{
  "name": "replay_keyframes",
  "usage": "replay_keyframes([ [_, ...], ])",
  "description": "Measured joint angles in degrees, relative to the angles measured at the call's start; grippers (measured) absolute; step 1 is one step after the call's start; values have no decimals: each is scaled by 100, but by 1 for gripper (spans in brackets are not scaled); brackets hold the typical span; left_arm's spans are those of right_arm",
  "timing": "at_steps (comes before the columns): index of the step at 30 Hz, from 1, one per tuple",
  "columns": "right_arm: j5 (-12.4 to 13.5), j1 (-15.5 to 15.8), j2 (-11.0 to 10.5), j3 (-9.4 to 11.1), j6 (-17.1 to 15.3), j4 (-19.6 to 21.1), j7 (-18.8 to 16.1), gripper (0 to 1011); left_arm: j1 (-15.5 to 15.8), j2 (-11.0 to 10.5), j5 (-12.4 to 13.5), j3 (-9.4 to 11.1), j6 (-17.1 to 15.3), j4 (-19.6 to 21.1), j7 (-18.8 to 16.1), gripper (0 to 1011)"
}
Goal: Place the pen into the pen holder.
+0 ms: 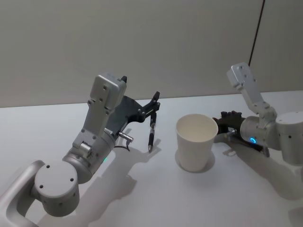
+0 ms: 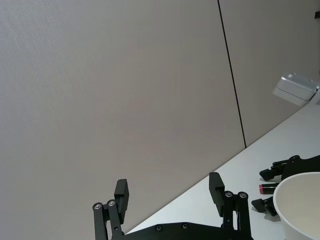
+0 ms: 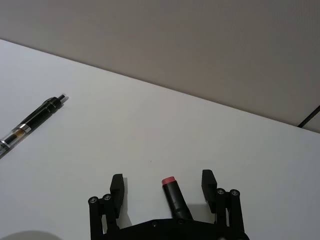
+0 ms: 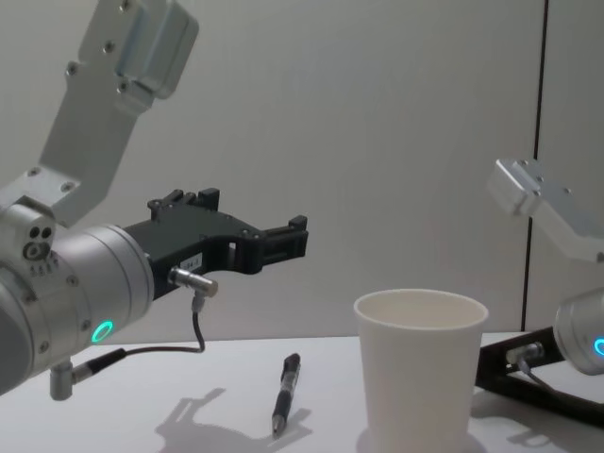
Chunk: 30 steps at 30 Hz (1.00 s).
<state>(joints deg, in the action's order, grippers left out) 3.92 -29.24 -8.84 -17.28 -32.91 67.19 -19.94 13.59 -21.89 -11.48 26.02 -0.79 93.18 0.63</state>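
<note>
Found table [image 1: 142, 198] bearing cup [image 1: 194, 151] upright and pen [image 1: 151, 133] lying outside it.
Saw just white inner wall inside cup. Noted left gripper [image 4: 294, 241] raised above pen, fingers spread, gripping nothing, arm bent up from near left. Noted right gripper [image 3: 162, 177] low at table beside cup's right, fingers spread either side of pink-tipped stick [image 3: 175, 197]. Found pen flat, left of cup, apart from it.

Silver arms [image 1: 97, 118] w/ cyan LED rings [image 4: 98, 331]
</note>
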Motion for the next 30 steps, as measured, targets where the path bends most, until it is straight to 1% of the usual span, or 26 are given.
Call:
replay_keyframes([
  [30, 3, -15, 6, 0, 53, -83, 10, 808, 0, 0, 0, 0, 0, 0, 0, 1001],
])
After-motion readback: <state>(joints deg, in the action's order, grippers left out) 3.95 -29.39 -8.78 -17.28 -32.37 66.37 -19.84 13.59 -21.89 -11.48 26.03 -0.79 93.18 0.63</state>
